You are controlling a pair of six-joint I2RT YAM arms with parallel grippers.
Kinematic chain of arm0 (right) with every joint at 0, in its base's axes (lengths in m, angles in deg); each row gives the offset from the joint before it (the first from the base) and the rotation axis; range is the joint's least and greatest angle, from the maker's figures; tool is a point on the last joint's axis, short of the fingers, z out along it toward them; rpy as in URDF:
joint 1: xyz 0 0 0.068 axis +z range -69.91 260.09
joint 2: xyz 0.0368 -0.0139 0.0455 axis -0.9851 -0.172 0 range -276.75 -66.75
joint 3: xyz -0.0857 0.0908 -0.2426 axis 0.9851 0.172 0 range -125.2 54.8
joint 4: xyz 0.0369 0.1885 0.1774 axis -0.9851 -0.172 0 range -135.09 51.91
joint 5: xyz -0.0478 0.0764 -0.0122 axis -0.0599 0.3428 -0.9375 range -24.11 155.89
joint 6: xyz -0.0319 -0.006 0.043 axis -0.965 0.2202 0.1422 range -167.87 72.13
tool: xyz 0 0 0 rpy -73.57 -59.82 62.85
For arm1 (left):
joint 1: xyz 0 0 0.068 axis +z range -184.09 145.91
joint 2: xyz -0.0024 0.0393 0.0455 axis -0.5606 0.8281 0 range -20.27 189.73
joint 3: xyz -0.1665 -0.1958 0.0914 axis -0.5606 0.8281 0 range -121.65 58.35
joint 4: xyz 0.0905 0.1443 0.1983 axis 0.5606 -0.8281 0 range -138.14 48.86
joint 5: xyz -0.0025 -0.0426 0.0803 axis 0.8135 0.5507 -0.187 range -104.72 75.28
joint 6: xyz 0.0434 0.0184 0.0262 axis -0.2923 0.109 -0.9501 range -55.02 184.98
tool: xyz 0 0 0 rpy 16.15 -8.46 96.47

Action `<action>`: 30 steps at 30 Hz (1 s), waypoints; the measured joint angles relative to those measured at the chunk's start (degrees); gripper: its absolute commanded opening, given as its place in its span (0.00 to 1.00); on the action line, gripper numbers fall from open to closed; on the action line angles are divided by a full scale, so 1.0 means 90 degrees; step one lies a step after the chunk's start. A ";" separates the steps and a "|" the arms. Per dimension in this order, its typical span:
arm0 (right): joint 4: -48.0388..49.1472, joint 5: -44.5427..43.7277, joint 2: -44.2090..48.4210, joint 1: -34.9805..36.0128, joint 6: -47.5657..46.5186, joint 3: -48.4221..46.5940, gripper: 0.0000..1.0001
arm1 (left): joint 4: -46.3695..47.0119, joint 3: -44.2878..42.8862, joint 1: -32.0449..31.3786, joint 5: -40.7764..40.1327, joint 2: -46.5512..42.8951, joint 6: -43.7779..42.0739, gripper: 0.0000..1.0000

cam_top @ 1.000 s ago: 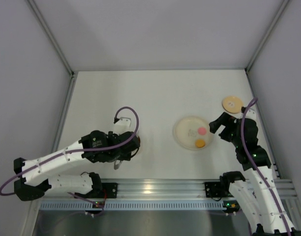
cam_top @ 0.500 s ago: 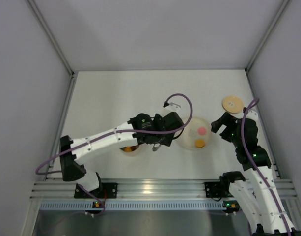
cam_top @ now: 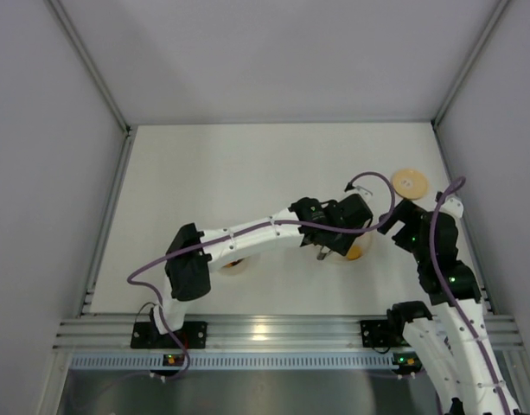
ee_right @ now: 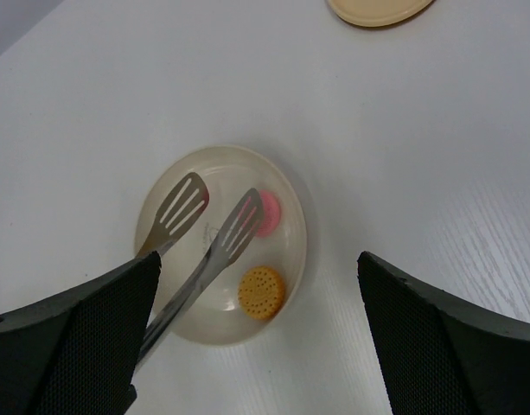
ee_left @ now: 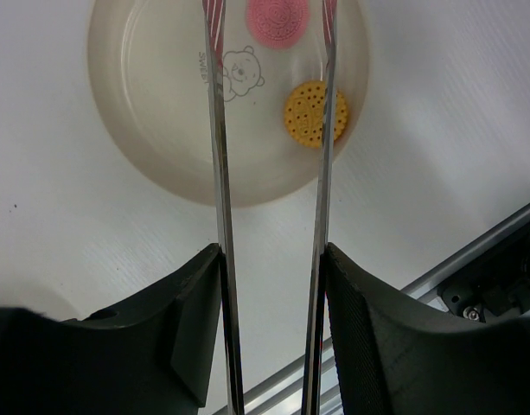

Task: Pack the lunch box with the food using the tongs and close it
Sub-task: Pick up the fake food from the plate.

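My left gripper (ee_left: 271, 255) is shut on the tongs (ee_left: 215, 173), whose two thin arms run out between its fingers. The slotted tips of the tongs (ee_right: 221, 246) stand apart, low over the plate (ee_left: 126, 130). A pink piece (ee_left: 277, 15) lies by the right tip, and an orange biscuit (ee_left: 315, 112) sits just outside it. In the top view the left gripper (cam_top: 325, 249) covers most of the plate. The lunch box (cam_top: 233, 264) shows partly under the left arm. Its wooden lid (cam_top: 409, 182) lies at the far right. My right gripper (cam_top: 396, 223) hangs open beside the plate.
The aluminium rail (cam_top: 273, 333) runs along the table's near edge. Side walls close the table in on the left and right. The lid (ee_right: 377, 9) lies beyond the plate (ee_right: 295, 259) in the right wrist view. The left arm spans the table from its base to the plate.
My left arm has swung right from over the lunch box to over the plate, carrying the tongs. The right arm has hardly moved.
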 measured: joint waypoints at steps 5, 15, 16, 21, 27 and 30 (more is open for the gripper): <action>-0.0104 -0.0068 0.0046 0.0000 0.0005 -0.0053 0.95 | 0.0070 -0.0236 0.0000 0.0053 0.0316 -0.0044 0.53; -0.0277 -0.0109 0.0051 0.0000 0.0007 -0.0209 0.95 | 0.0100 -0.0260 0.0005 0.0024 0.0641 -0.0085 0.53; -0.0279 -0.0112 0.0051 0.0000 0.0005 -0.0209 0.95 | 0.0100 -0.0260 0.0007 0.0019 0.0653 -0.0087 0.53; -0.0296 -0.0112 0.0051 0.0000 0.0007 -0.0209 0.96 | 0.0117 -0.0257 0.0032 0.0017 0.0665 -0.0097 0.53; -0.0316 -0.0112 0.0051 0.0000 0.0005 -0.0209 0.96 | 0.0136 -0.0257 0.0049 0.0027 0.0668 -0.0146 0.53; -0.0316 -0.0112 0.0051 0.0000 0.0005 -0.0209 0.96 | 0.0143 -0.0257 0.0063 0.0049 0.0668 -0.0172 0.53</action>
